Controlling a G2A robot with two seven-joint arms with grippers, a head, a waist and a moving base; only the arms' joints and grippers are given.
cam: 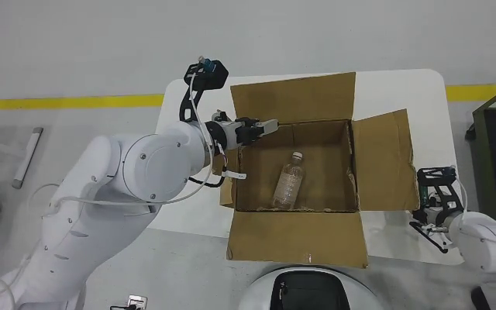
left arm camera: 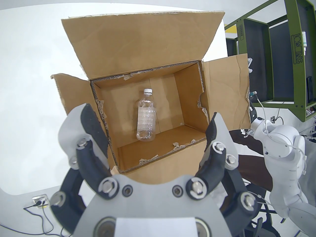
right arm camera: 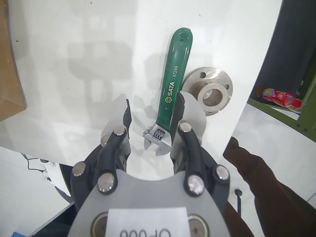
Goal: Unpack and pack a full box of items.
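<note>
Open box (cam: 298,236), centre: one bottle (cam: 288,180) inside. Left gripper (cam: 267,125) at left rim, fingers wide. Right gripper (right arm camera: 154,98) fingers spread astride wrench (right arm camera: 176,67).

The box (cam: 318,133) is stood open with its flaps (cam: 298,97) folded outward, so its mouth can be entered from above. Its floor is occupied by one bottle (cam: 288,182) lying near the middle. Beside the box, the bare table (right arm camera: 74,25) is broken by a wrench (right arm camera: 174,82) and a metal flange (right arm camera: 223,80) lying close together.
</note>
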